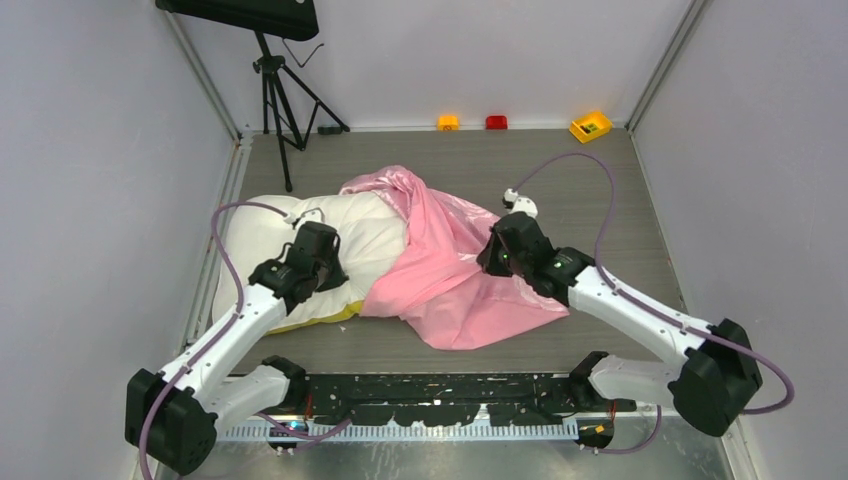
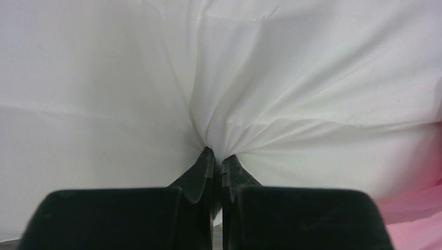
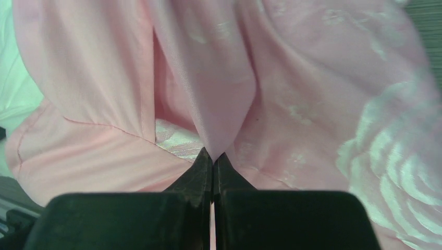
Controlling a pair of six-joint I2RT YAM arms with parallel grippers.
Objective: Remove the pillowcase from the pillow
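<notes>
The white pillow (image 1: 262, 245) lies at the left of the table, a yellow edge showing at its front. The pink satin pillowcase (image 1: 455, 275) is bunched over the pillow's right end and spreads onto the table to the right. My left gripper (image 1: 330, 268) is shut on a pinch of the white pillow fabric (image 2: 260, 78), which puckers at its tips (image 2: 218, 154). My right gripper (image 1: 490, 255) is shut on a fold of the pillowcase (image 3: 219, 104), which hangs into its tips (image 3: 213, 155).
A black tripod (image 1: 280, 100) stands at the back left. A small orange block (image 1: 448, 122), a red block (image 1: 496, 122) and a yellow bin (image 1: 590, 126) sit along the back wall. Grey walls close the table on both sides.
</notes>
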